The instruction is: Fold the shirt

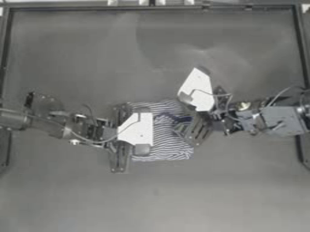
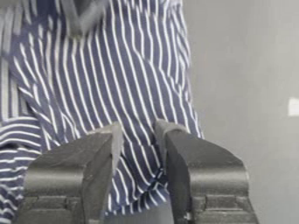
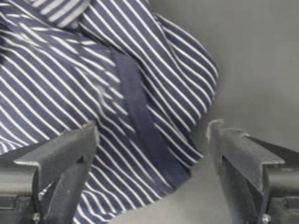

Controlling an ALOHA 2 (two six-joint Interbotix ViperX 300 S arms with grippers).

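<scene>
Seen from above, only a crumpled middle patch of the shirt (image 1: 165, 136), both flanks covered by the left gripper (image 1: 140, 132) and the right gripper (image 1: 192, 128). Collar, sleeves and neck label impossible to make out at that size. In the left wrist view, striped cloth cut off along three edges and partly masked by the dark fingers (image 2: 96, 173); a blurred dark shape near one corner, not identifiable. In the right wrist view, a solid navy band (image 3: 143, 131) vanishing under a fold; hem or collar, unclear. Counter (image 1: 151, 54) cropped at the frame.
</scene>
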